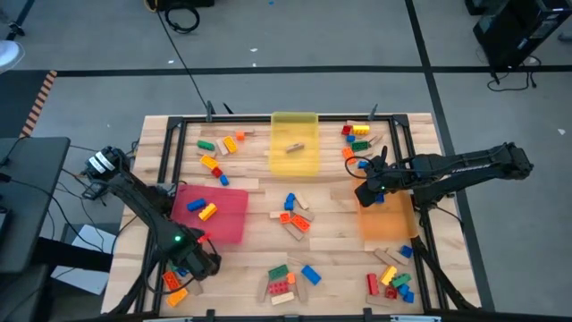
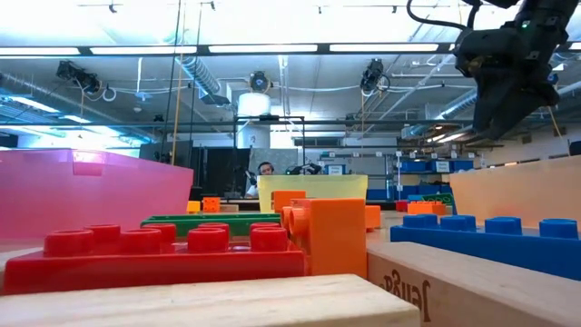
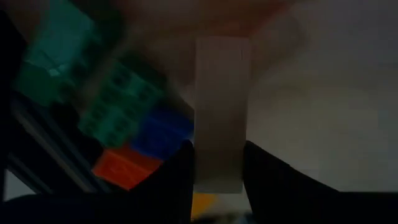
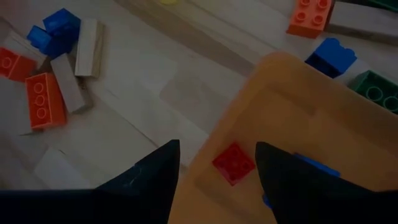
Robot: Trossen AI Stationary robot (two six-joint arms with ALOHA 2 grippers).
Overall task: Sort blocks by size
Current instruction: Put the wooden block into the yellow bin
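Jaws of the right gripper (image 4: 217,163) stand apart with nothing between them, over the far-left corner of the orange tray (image 4: 311,112); a small red brick (image 4: 233,163) lies in the tray right under the gap, and a blue brick (image 4: 314,165) sits just beside one finger. Jaws of the left gripper (image 3: 217,163) clamp a tan wooden block (image 3: 221,112) low at the desk (image 1: 259,215) corner, with green bricks (image 3: 115,99) close beside.

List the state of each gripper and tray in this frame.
Left gripper: jaws around a tan wooden block, at the table's near-left corner.
Right gripper: open, empty, over the orange tray.
Orange tray: holds a small red brick.
Yellow tray: holds one tan block.
Red tray: holds two bricks.
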